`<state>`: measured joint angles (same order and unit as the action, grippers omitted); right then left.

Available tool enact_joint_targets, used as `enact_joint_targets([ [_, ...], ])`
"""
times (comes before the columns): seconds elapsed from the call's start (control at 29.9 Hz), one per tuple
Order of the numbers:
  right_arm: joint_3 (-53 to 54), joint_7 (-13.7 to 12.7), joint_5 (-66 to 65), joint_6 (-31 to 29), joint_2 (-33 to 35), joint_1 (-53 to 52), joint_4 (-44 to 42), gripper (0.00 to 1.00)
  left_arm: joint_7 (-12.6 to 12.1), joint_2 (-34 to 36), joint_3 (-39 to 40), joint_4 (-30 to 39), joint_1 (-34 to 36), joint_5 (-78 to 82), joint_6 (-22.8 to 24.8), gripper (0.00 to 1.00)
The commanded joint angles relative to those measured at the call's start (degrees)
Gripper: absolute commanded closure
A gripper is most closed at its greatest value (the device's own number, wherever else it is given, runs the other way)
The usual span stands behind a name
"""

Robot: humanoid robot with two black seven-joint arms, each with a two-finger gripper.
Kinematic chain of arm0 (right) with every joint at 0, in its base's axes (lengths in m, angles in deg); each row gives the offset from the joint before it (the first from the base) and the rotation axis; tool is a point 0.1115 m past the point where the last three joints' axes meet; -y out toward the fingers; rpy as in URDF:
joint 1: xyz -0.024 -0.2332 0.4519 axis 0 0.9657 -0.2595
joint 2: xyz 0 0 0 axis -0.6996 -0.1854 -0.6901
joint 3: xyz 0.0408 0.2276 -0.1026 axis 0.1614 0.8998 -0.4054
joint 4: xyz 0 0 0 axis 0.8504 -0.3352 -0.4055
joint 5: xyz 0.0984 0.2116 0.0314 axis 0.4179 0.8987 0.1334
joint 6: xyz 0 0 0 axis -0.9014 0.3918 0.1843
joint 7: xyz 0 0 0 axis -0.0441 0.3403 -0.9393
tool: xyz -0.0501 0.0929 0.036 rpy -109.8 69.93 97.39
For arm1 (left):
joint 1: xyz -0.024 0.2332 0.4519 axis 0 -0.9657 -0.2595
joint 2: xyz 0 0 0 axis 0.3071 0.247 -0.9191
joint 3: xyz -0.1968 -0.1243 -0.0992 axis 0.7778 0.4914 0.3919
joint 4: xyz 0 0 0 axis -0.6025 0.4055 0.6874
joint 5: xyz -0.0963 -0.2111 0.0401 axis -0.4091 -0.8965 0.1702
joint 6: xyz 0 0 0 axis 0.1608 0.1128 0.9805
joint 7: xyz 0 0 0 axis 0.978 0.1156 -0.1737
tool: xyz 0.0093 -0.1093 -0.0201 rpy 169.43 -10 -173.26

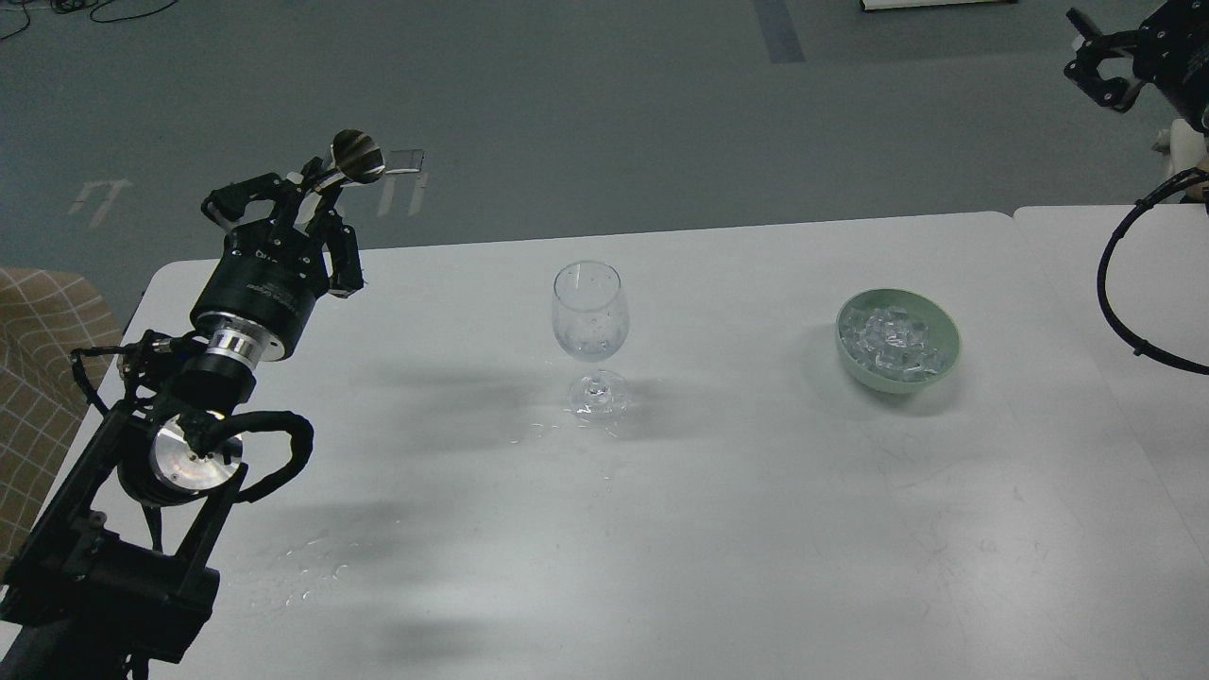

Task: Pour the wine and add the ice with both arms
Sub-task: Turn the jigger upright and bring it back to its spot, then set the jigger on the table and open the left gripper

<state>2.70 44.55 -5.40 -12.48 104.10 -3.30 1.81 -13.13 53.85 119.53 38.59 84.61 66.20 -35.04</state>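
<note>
A clear wine glass [590, 326] stands upright mid-table with a little clear wine in its bowl, barely visible. A pale green bowl [898, 340] to the right holds several ice cubes [893, 338]. My left gripper [312, 203] is at the table's far left, well left of the glass, shut on a shiny silver double-cone jigger [348, 162] that points up and away. My right gripper [1105, 66] is at the top right corner, high above the floor beyond the table, partly cut off; its fingers look spread and hold nothing.
Water drops lie on the white table [718, 529] around the glass foot and at the front left [321, 567]. A second white table [1124, 283] adjoins on the right. A checked chair [38, 378] stands at the left edge.
</note>
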Motion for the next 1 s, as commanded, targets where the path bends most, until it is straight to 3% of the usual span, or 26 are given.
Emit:
enact_joint_targets([
  [0.0, -0.3, 0.0, -0.1, 0.2, 0.0, 0.4, 0.1, 0.00, 0.5, -1.3, 1.2, -4.5, -0.5, -3.6, 1.7, 0.97],
  [0.3, -0.4, 0.0, -0.1, 0.8, 0.1, 4.1, 1.8, 0.00, 0.1, -6.5, 5.8, -16.1, -0.7, -20.3, 4.8, 0.97],
  [0.53, -0.3, 0.0, -0.1, 1.5, 0.8, 5.9, 2.8, 0.00, 0.3, -9.0, 7.0, -19.1, -0.7, -26.2, 7.6, 0.96],
  [0.87, -0.3, 0.0, -0.1, 2.3, 1.3, 6.2, 2.8, 0.00, 0.1, -11.6, 9.2, -38.1, 7.0, -27.1, 15.3, 0.94],
  [0.97, -0.4, 0.0, -0.2, 2.3, 1.7, 6.3, 2.9, 0.00, 0.0, -11.5, 9.2, -40.9, 8.3, -27.0, 17.0, 0.93],
])
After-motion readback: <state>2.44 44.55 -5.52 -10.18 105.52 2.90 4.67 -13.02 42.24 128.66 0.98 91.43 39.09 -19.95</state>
